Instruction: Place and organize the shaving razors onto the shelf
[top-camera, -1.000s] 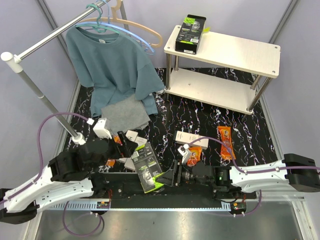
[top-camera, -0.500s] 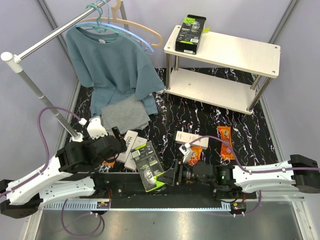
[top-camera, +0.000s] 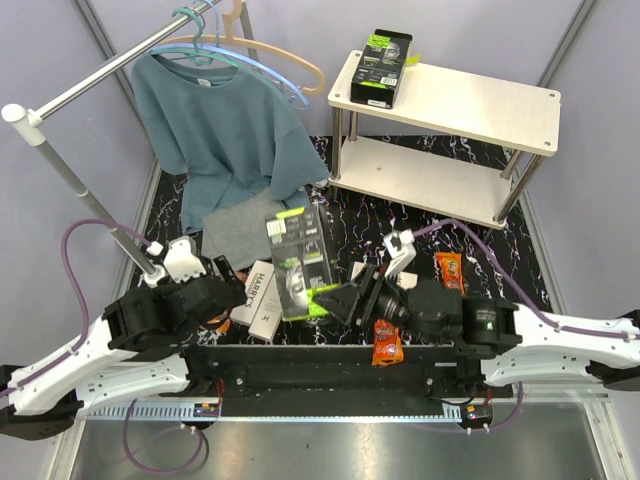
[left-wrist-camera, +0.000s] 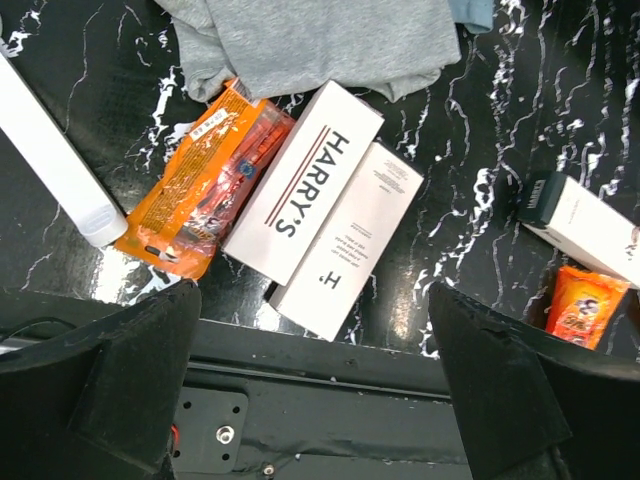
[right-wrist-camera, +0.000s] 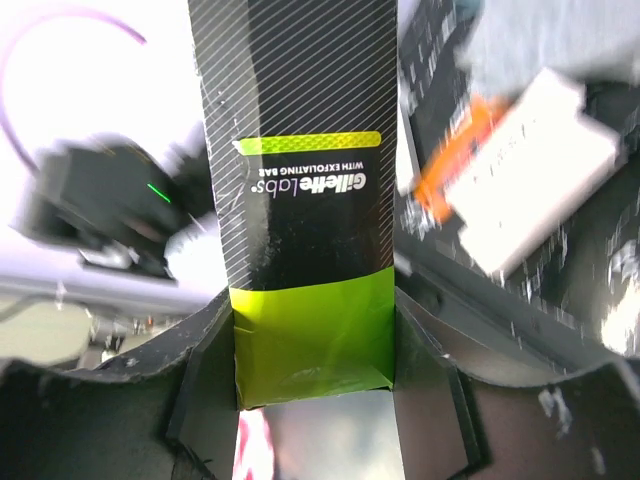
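Above mat (top-camera: 400, 240), far from shelf (top-camera: 480, 105): right claw (top-camera: 338, 300) clamps razor box (top-camera: 298, 262).

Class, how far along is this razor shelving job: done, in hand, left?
Done: one black box on the shelf's top board. In hand: the right gripper holds a second black box. Left: white Harry's boxes and orange packs on the table.

"HARRY'S" on a slim white box (left-wrist-camera: 303, 185) — "GilletteLabs with exfoliating bar" on the black-and-lime box (right-wrist-camera: 305, 190)

Right wrist view: lime-green box (right-wrist-camera: 305, 200) top cut off; white box (right-wrist-camera: 540, 170) behind blurred.
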